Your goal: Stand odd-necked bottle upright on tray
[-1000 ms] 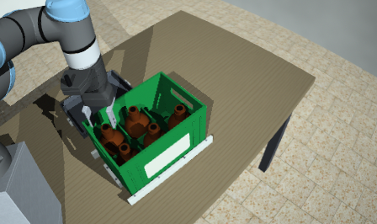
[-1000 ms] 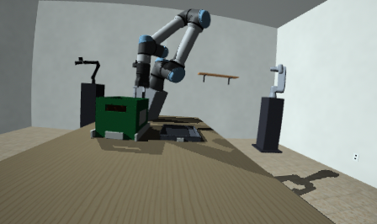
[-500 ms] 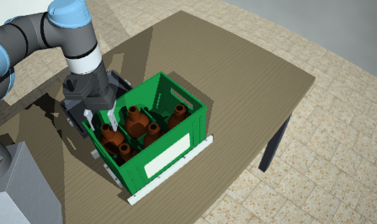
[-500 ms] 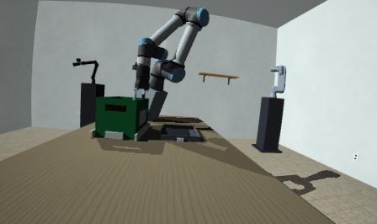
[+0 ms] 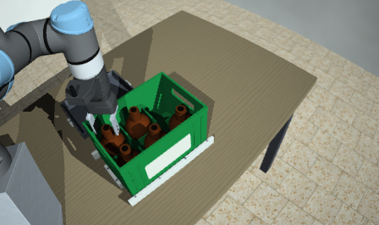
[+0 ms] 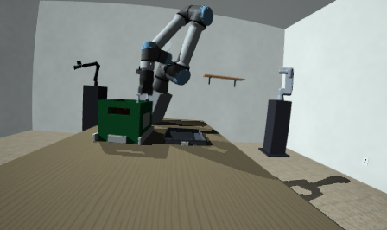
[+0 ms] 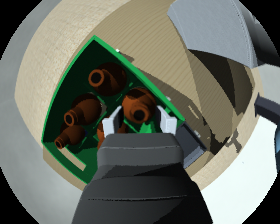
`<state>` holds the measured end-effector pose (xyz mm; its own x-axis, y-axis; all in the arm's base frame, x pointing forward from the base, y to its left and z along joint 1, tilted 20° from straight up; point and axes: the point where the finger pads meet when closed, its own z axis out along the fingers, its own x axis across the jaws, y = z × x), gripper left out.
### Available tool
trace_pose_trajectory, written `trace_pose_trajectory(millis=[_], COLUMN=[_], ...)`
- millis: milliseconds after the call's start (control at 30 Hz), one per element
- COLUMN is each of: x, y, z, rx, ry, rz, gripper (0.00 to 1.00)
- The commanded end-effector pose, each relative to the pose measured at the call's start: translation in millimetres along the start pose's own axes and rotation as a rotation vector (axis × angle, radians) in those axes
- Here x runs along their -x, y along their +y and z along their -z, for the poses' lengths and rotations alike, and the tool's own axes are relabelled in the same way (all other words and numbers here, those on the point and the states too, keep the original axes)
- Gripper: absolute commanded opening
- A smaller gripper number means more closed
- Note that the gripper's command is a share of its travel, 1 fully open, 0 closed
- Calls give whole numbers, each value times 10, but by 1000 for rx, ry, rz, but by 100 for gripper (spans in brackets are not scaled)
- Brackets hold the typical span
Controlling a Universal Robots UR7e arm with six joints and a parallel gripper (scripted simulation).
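Note:
A green crate [image 5: 156, 134] stands on the table with several brown bottles upright in it. My gripper [image 5: 102, 121] is open and empty, its white fingers on either side of the neck of the bottle [image 5: 110, 136] at the crate's left end, not touching it as far as I can tell. In the wrist view the fingers frame that bottle [image 7: 138, 104], with other bottles [image 7: 84, 111] to its left. A dark tray lies behind the crate, mostly hidden by my arm. In the exterior view the tray [image 6: 187, 136] lies right of the crate [image 6: 124, 119].
A grey box [image 5: 23, 191] stands at the table's left front corner. The crate sits on a pale base strip [image 5: 173, 172]. Black pedestals [image 6: 275, 127] stand on the floor away from the table.

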<state>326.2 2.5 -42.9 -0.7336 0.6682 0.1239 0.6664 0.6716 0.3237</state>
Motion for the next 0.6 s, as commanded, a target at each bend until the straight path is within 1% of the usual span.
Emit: trace_pose_trajectory(millis=[0,567], x=[5,5], y=[1,1], z=[-32,-63], rx=[0,0], ry=[-1,-1], rz=[0,0], gripper=[100,100])
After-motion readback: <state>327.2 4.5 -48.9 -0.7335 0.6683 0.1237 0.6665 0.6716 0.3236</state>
